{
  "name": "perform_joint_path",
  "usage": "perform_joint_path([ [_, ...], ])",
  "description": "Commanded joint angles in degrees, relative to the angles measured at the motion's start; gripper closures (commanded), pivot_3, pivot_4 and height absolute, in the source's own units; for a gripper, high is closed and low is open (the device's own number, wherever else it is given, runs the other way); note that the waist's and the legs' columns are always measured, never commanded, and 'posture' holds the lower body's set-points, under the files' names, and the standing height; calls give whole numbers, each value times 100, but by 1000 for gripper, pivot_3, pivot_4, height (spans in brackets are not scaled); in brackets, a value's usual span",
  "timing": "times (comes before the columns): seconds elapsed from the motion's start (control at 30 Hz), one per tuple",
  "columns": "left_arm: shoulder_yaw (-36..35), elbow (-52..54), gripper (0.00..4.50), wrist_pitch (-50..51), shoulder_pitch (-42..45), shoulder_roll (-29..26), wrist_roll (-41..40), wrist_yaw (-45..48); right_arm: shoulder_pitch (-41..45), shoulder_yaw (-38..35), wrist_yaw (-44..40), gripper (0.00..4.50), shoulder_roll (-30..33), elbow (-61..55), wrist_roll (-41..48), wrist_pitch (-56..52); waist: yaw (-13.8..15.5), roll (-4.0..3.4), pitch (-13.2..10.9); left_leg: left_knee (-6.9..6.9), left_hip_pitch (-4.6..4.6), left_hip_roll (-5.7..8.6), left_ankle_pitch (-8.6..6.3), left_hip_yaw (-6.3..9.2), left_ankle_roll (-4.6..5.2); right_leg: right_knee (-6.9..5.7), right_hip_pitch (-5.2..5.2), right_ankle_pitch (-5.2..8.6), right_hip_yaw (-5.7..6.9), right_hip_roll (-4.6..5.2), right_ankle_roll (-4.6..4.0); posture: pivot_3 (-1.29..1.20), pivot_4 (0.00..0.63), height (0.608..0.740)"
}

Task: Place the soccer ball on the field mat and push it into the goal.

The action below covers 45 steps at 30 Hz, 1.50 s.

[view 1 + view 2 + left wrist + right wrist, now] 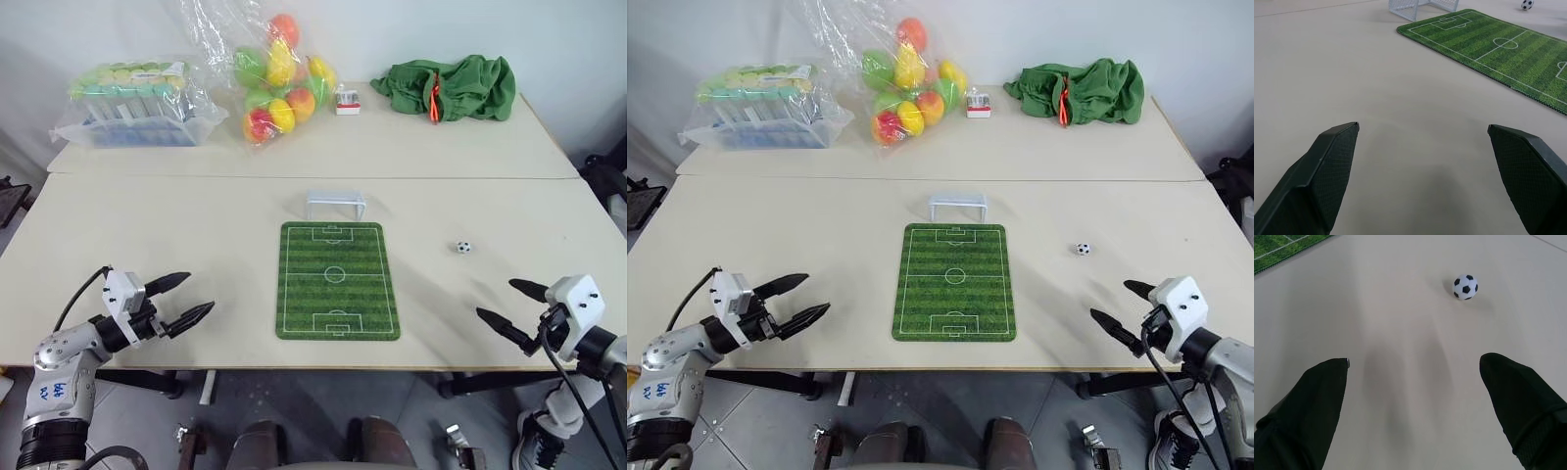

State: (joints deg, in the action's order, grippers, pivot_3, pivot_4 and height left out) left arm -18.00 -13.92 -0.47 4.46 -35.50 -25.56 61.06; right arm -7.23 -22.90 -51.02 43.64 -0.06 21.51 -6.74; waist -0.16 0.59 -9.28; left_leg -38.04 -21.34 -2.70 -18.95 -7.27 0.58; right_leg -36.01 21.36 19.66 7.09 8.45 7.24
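Hovering low over the near bench [147,225] edge with jaws spread wide and holding nothing: left gripper [179,300], right gripper [509,305]. Lying on bare bench right of the field mat [338,280], well apart from the goal [335,203]: soccer ball [463,247].

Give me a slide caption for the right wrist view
Open right gripper hovering over the table, soccer ball ahead, field mat corner beyond.

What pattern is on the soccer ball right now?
The soccer ball is white with black patches, seen best in the right wrist view.
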Motion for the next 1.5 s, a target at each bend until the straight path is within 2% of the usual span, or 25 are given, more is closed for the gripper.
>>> perform_joint_path([
  [0.03,-9,119,20,-47,22,-25,-83,51,23,-148,42,0,-14,-51,42,97,0,0,0,0,0,0,0,0,0,0,0,0,0,0,0,0,150,740],
  [0.27,84,549,20,480,-18,-19,-137,-175,-34,-233,178,0,-16,-184,103,-2,1,0,0,0,0,0,0,0,0,-1,-1,0,-1,0,0,0,150,740],
  [0.4,123,706,20,669,88,46,-267,-141,-55,-332,431,0,97,-611,306,-682,3,0,0,0,0,0,0,1,0,-3,-1,0,-1,0,0,0,150,740],
  [0.47,59,695,20,812,302,199,-683,94,84,-419,648,0,87,-949,504,-1063,6,0,0,-4,0,0,0,0,0,-4,0,0,-3,0,0,0,150,740],
  [0.6,213,576,20,296,717,429,-364,-31,588,-295,906,0,73,-1044,542,-1394,2,1,0,-16,-3,0,0,1,0,-5,-2,-2,-5,0,3,0,150,740],
  [0.7,390,560,20,244,819,528,-428,225,1010,-25,862,0,95,-773,335,-1329,-6,1,0,-13,-1,2,0,-3,0,-5,-3,-2,-6,-1,4,0,150,740],
  [1.03,713,526,20,4,1036,863,-707,1034,3192,1062,692,0,-247,2395,-574,-391,-7,4,-6,-13,-10,5,1,-10,-1,-22,9,-2,-3,-14,4,0,150,740],
  [1.27,699,763,20,-27,819,841,-629,906,3799,1327,468,0,-416,3658,-814,-2,-27,0,-8,-12,-16,5,1,-9,-1,-18,10,-3,-1,-14,6,0,150,740],
  [1.37,699,820,0,-42,730,818,-607,867,3897,1391,404,620,-458,3903,-883,22,-55,0,-8,-13,-16,1,1,-9,-1,-18,10,-3,-2,-14,6,0,150,740],
  [1.5,651,905,0,-51,659,795,-624,793,3873,1316,394,2011,-509,3824,-823,-29,-63,0,-8,-23,-15,-3,1,-5,0,-23,4,-6,-4,-11,10,0,150,740],
])
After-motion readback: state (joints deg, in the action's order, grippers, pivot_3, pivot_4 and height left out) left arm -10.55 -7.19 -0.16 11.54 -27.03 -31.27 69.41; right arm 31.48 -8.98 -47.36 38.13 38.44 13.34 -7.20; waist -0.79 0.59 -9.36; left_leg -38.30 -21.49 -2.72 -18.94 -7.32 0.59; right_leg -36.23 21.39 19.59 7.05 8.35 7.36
